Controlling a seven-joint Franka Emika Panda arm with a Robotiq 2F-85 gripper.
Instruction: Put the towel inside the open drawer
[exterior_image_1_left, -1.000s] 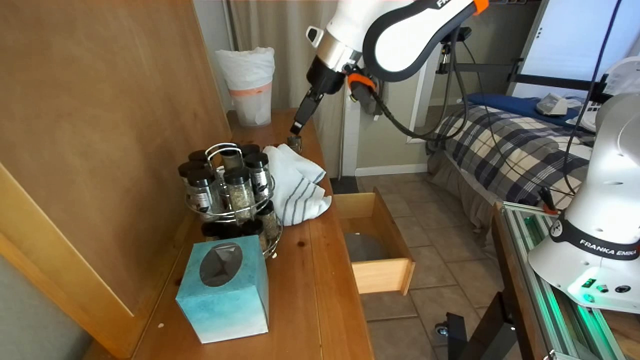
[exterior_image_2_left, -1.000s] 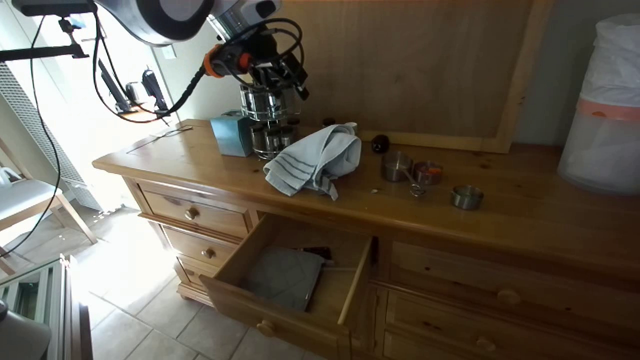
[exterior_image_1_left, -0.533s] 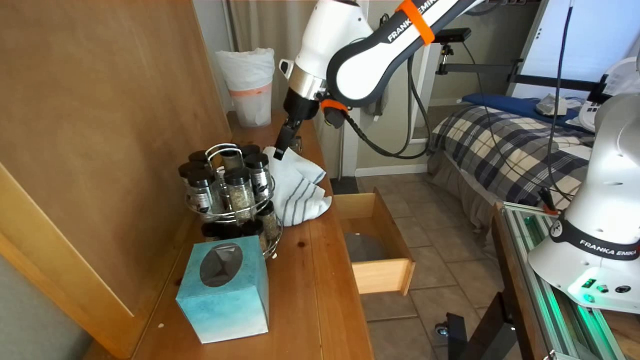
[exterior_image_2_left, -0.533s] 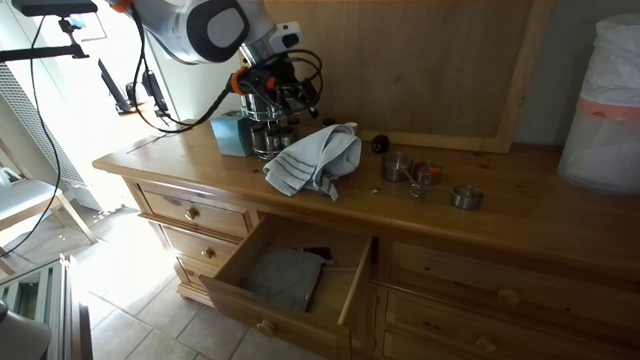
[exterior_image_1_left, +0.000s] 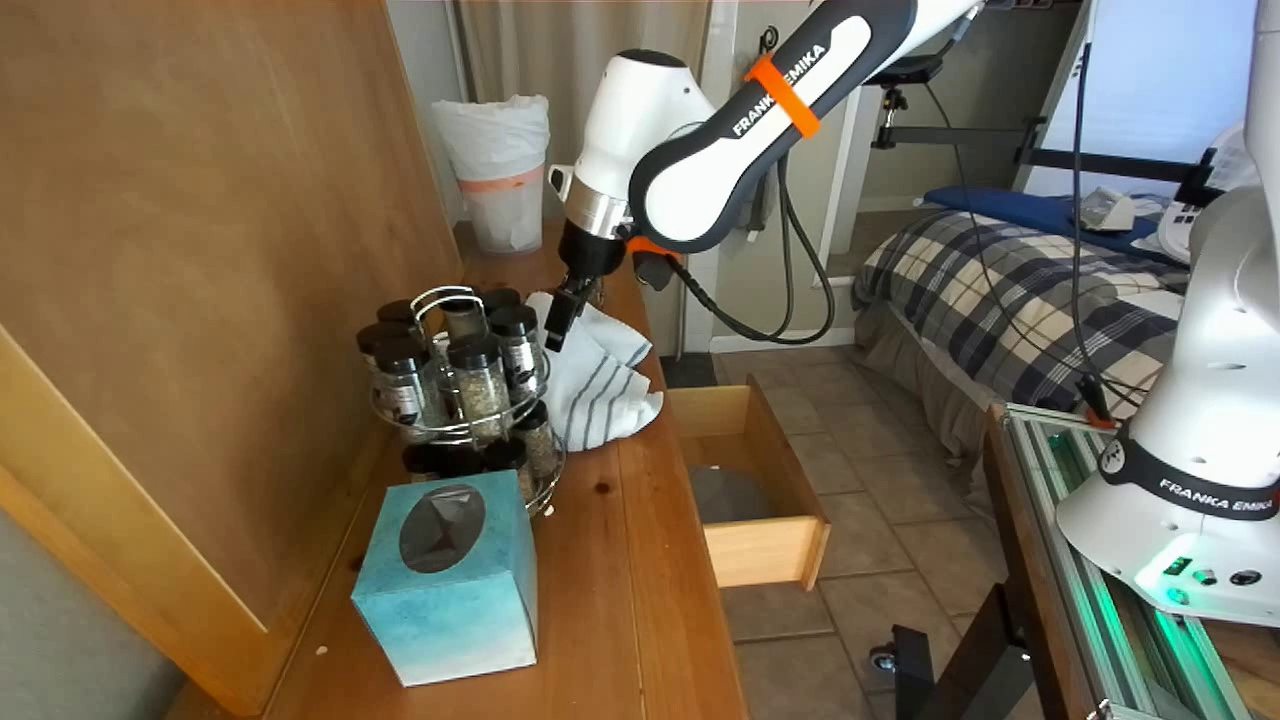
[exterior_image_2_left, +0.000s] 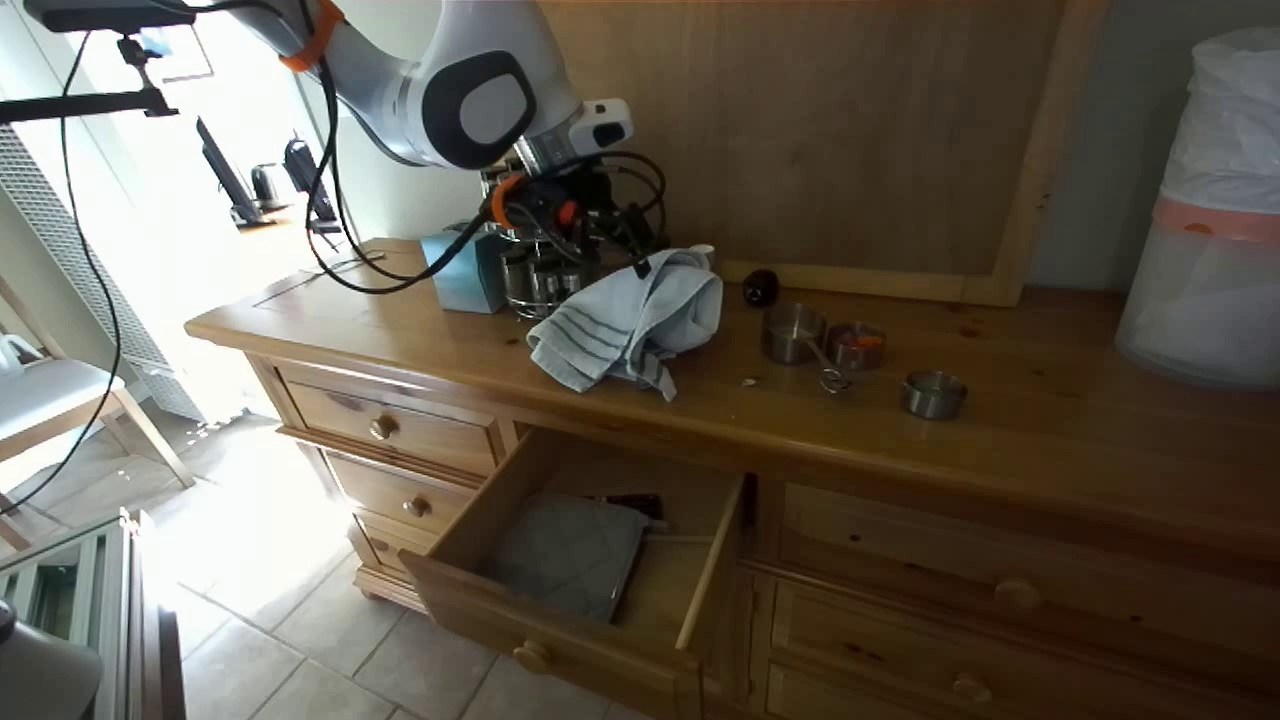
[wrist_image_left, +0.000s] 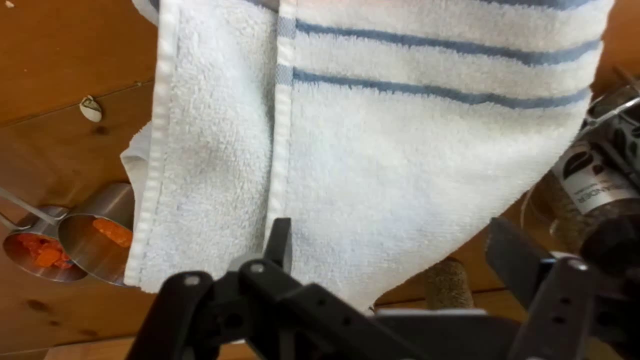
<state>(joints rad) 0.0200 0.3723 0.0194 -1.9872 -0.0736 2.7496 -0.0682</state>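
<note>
A white towel with grey-blue stripes (exterior_image_1_left: 600, 385) lies crumpled on the wooden dresser top, above the open drawer. It also shows in an exterior view (exterior_image_2_left: 630, 310) and fills much of the wrist view (wrist_image_left: 390, 160). The open drawer (exterior_image_2_left: 480, 605) is pulled out below the towel and holds a grey quilted pad (exterior_image_2_left: 570, 555); it also shows in an exterior view (exterior_image_1_left: 765, 552). My gripper (wrist_image_left: 390, 240) is open and empty, with one finger over the towel and the other beyond its edge, on the spice rack side. In an exterior view the gripper (exterior_image_2_left: 642, 266) is at the towel's upper back part; contact is unclear.
A spice rack (exterior_image_1_left: 478, 390) stands right beside the towel, with a blue tissue box (exterior_image_1_left: 450, 580) past it. Metal measuring cups (exterior_image_2_left: 793, 333) and a dark-lidded jar (exterior_image_2_left: 760, 288) are on the towel's other side. A lined bin (exterior_image_2_left: 1200, 260) stands at the dresser's end.
My gripper has come down to the towel, from higher up and back, over the last second. The towel, drawer and other objects have not moved.
</note>
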